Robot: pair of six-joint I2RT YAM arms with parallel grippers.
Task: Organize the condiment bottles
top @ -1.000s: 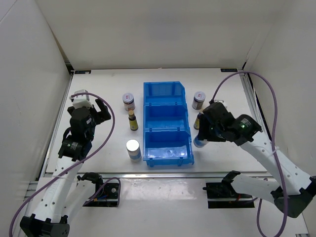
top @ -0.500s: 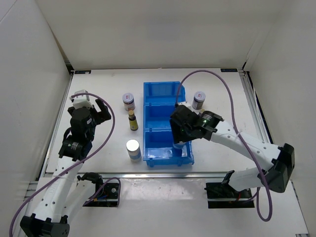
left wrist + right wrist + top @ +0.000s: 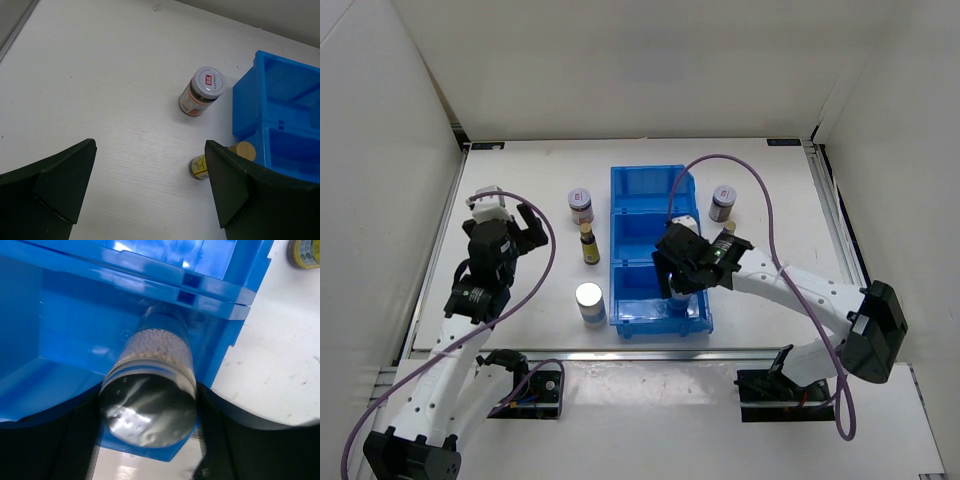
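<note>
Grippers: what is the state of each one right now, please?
Left gripper: open, holding nothing.
Right gripper: around the white-blue cylinder in the blue bin; whether it grips cannot be told.

You had six bottles in view. Short dark jars, pale lids, upright on table: left jar (image 3: 581, 204) beside far compartment of blue bin (image 3: 650, 178), right jar (image 3: 723, 202) opposite. Slim dark yellow-labelled bottles upright just nearer you: left slim bottle (image 3: 589, 244), right slim bottle (image 3: 727, 231) partly hidden. Left cylinder (image 3: 589, 303), white-blue, silver top, stood beside near compartment. Second cylinder (image 3: 155, 375) sat inside near compartment, right gripper (image 3: 148, 412) fingers around it
</note>
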